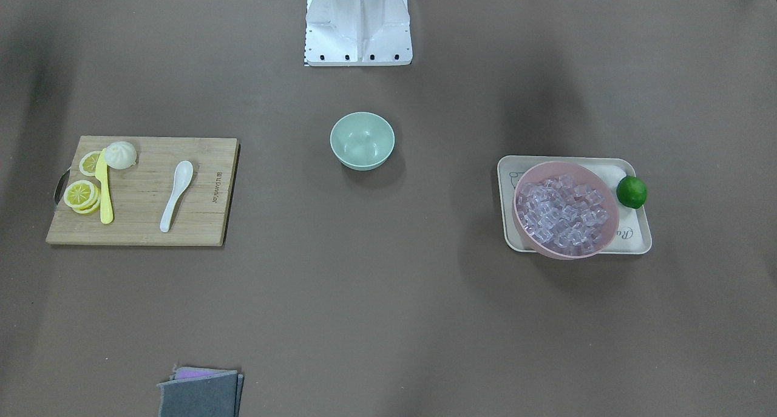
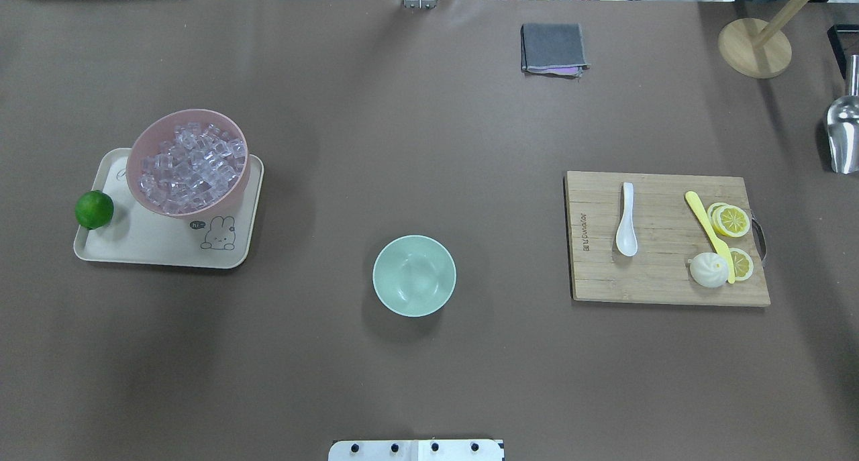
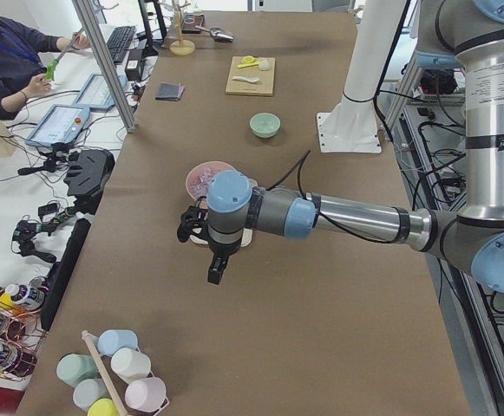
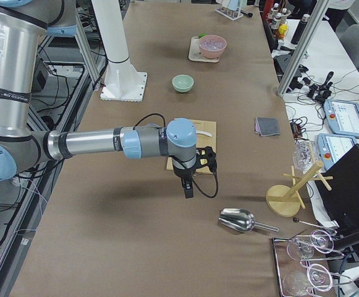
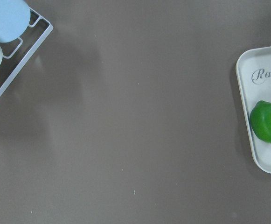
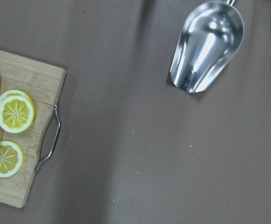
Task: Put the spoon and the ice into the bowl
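The white spoon lies on the wooden cutting board; it also shows in the overhead view. The ice fills the pink bowl on a cream tray. The mint-green bowl stands empty mid-table, also seen from overhead. My left gripper hangs above the table near the tray's outer end. My right gripper hangs beside the board's outer end. Both show only in the side views, so I cannot tell whether they are open or shut.
A lime sits on the tray's edge. A yellow knife, lemon slices and a bun lie on the board. A metal scoop and a wooden stand are past the board. A grey cloth lies at the far edge.
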Motion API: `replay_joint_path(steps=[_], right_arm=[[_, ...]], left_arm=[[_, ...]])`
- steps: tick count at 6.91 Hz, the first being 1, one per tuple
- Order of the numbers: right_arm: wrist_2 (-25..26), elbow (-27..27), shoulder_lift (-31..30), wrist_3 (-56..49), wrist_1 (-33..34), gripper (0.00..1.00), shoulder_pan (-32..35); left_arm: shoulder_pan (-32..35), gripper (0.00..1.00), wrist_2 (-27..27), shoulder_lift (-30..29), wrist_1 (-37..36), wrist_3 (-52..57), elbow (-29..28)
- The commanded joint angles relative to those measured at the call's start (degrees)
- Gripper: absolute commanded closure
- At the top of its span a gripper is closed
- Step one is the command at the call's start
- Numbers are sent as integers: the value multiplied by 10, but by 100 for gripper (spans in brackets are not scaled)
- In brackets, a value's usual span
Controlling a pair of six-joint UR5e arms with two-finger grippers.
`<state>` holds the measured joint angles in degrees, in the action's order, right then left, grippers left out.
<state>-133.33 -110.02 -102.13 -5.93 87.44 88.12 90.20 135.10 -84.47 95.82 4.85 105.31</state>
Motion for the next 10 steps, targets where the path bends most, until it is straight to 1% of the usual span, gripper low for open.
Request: replay_joint_path(steps=[1,2,3,4,5,6,7,8,9,10], right_arm=[[0,-4,3,20,-104,0,0],[-2,-3,12,35,-153,0,0],[-9,-2,37,34,-182,0,-14],[-16,-3,60,50,-185,1,-40],[-13,-3,82,94,-185,0,-76],[-5,-12,104,170,-186,0,-113],[34,-32,117,251,-186,0,-163],[100,-58,123,331,-186,0,-226],[152,-75,130,384,-185,0,-279],[195,-75,147,414,-184,0,-325]], left_arm=[[8,1,-1,-17,104,-9,-9],[8,1,-1,-21,142,-10,-14],[8,1,1,-23,143,-7,-15],[7,1,2,-23,161,-28,-2],[-25,1,2,-48,203,-60,-1],[-55,1,2,-60,209,-76,0],[-92,0,0,-69,212,-125,19],[-136,1,-5,-73,217,-153,25],[-175,2,-14,-98,228,-154,22],[-231,3,-58,-113,233,-155,24]])
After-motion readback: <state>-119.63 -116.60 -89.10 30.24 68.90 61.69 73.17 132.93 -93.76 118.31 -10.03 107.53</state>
